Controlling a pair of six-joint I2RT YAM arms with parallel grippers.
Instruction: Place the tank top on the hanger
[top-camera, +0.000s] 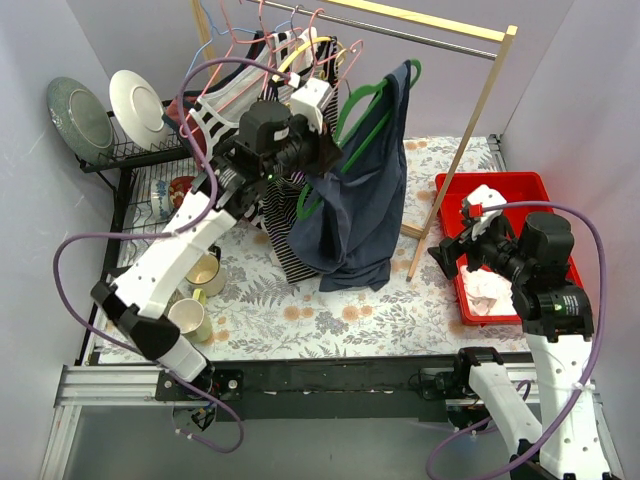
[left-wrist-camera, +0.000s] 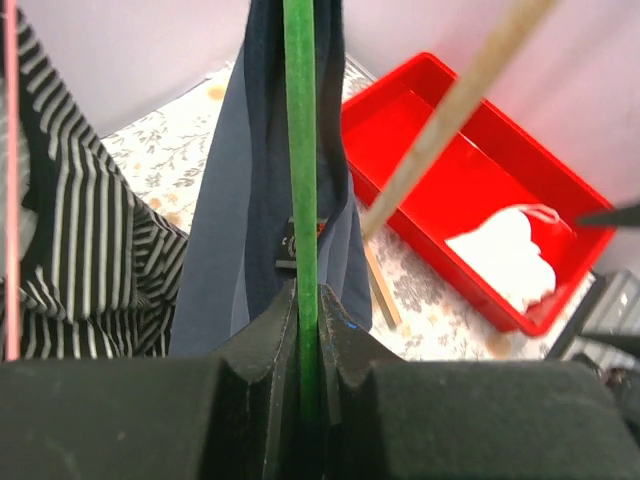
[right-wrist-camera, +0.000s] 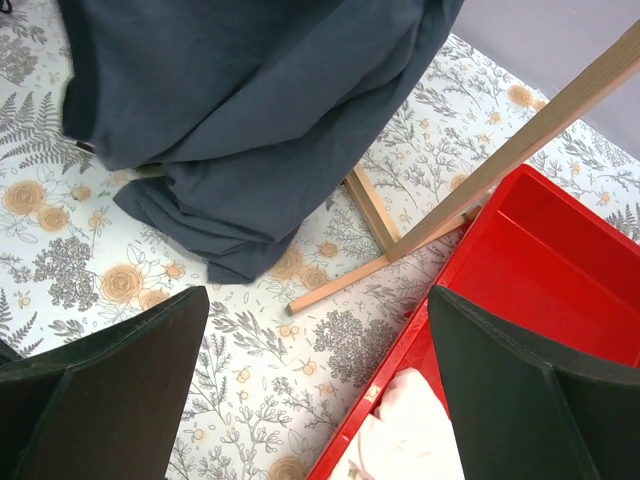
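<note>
The dark navy tank top hangs on the green hanger, held in the air beside the rack; its lower part hangs free over the floral table. My left gripper is shut on the hanger's green bar, with the navy cloth draped behind it. My right gripper is open and empty, well above the table by the red bin's left edge. In the right wrist view the tank top lies ahead of the open fingers. No chest graphic shows.
A wooden clothes rack with pink hangers and striped tops stands at the back. A red bin with white cloth is at right. Dish rack with plates and mugs at left.
</note>
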